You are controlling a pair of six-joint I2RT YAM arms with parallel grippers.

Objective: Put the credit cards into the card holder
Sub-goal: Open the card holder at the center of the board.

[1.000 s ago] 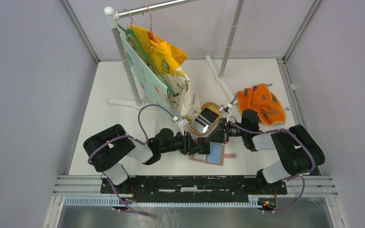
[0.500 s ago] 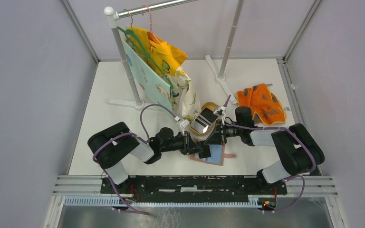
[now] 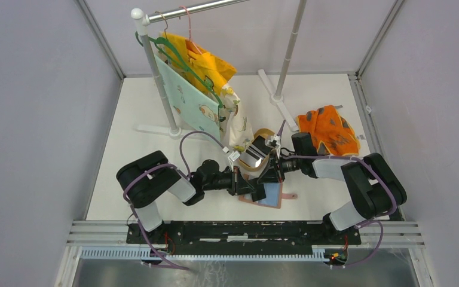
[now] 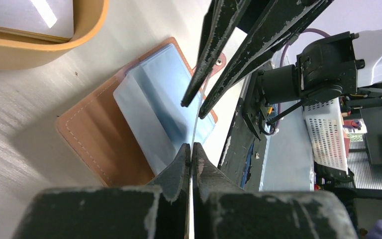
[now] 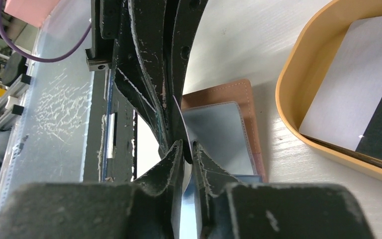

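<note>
- Pinched shut, the jaws of the left gripper (image 4: 191, 147) clamp one end of a thin credit card (image 5: 181, 124), seen edge-on as a pale sliver held above the table.
- Meeting it tip to tip, the right gripper (image 5: 188, 145) has its jaws slightly parted, with the card's other end in the narrow gap between them. Whether either pad touches the card I cannot tell.
- Directly below both lies the card holder (image 4: 104, 144), spread open flat on the white table (image 4: 20, 109). It is reddish-brown leather with pale stitching along the rim, clear grey-blue pocket sleeves layered inside, and a small strap tab with a snap at one edge.
- Just beyond the holder, not touching it, sits a tan oval dish (image 4: 45, 50) holding more credit cards (image 5: 348, 99); the top one is white with a dark stripe band.
- Farther back on the right, an orange patterned cloth (image 3: 329, 133) lies crumpled. On the left, printed cloths (image 3: 197, 101) hang from a rail (image 3: 197, 9).
</note>
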